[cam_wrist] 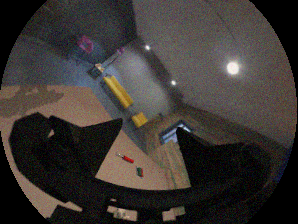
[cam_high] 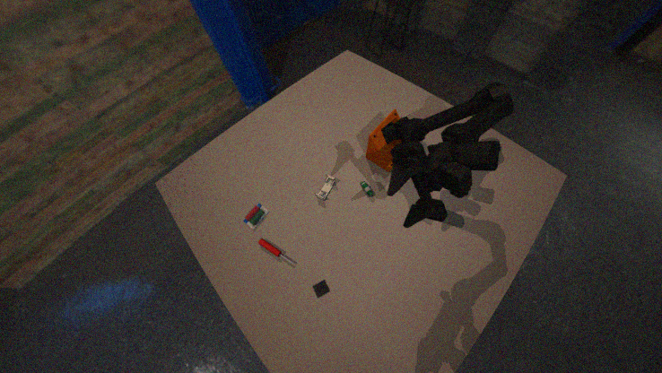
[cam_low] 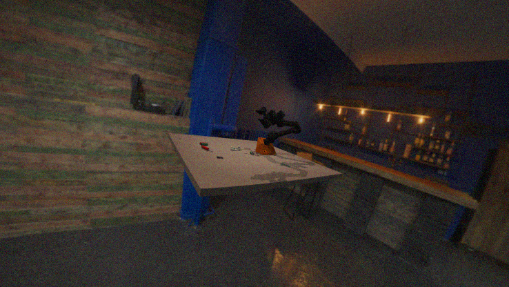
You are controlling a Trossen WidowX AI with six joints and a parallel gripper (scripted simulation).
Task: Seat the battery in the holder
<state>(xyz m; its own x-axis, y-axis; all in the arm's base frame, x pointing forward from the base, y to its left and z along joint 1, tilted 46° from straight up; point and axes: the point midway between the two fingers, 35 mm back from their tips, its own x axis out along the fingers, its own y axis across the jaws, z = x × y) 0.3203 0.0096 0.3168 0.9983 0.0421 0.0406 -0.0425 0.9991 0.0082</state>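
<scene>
The battery, green with a pale band, lies on the table between the holder and the orange arm base. The small white holder stands to its left in the top view, a short gap away, and looks empty. Spring and lip are too small to make out. My gripper is open and empty, raised high above the table, with its fingers pointing outward rather than down. Battery and holder cannot be made out in the wrist view.
A red screwdriver lies near a small red, green, blue and white block. A dark square lies on the table. The orange base stands beyond the battery.
</scene>
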